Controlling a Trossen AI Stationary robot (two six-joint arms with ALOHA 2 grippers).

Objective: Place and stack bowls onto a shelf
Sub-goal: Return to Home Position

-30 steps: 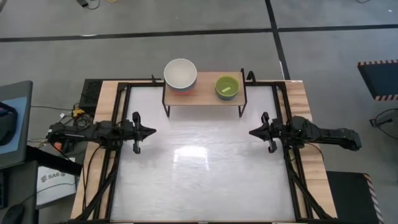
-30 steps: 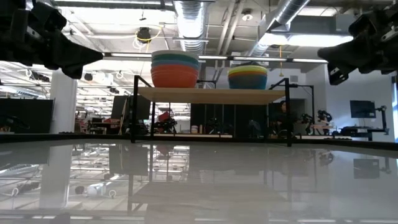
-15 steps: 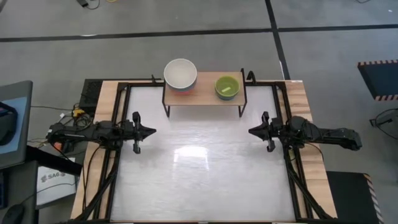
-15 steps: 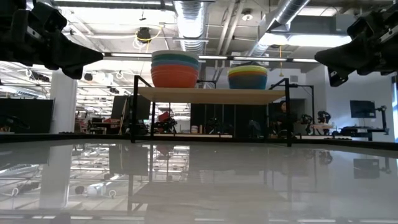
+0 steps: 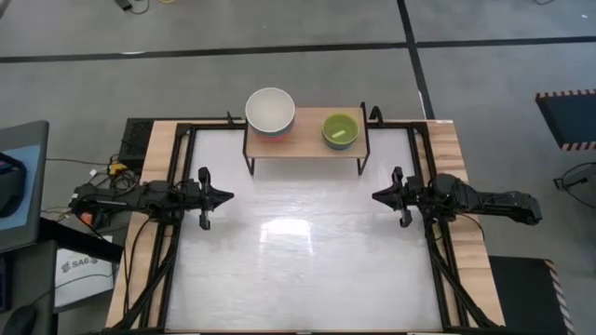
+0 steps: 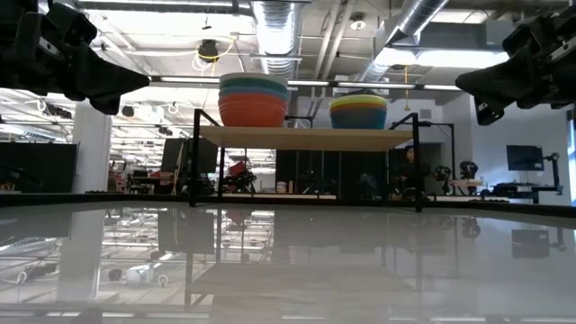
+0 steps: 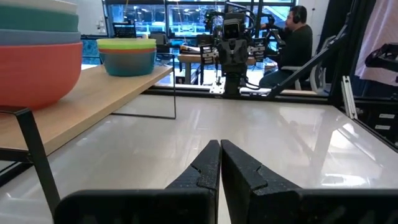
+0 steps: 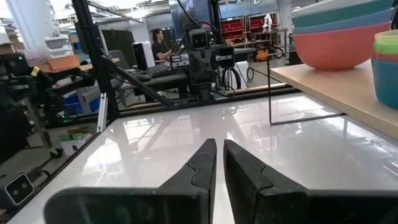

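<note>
The shelf [image 5: 305, 141] stands at the table's far edge, with its thin black legs on the white tabletop. Two stacks of bowls sit on its wooden top [image 6: 301, 137]. The larger bowls [image 6: 253, 99] are on its left part, red at the bottom and white [image 5: 270, 112] on top. The smaller bowls [image 6: 358, 112] are on its right part, with lime green [image 5: 340, 129] on top. My left gripper [image 5: 228, 195] hovers shut near the left edge, pointing right. My right gripper [image 5: 376, 197] hovers slightly open near the right edge, pointing left. Both are empty and well short of the shelf.
A black metal frame [image 5: 186, 140] runs along the table's left, right and far sides. The white tabletop [image 5: 298, 261] lies between the two grippers and the near edge. A person [image 7: 295, 43] sits at a desk in the room beyond the table.
</note>
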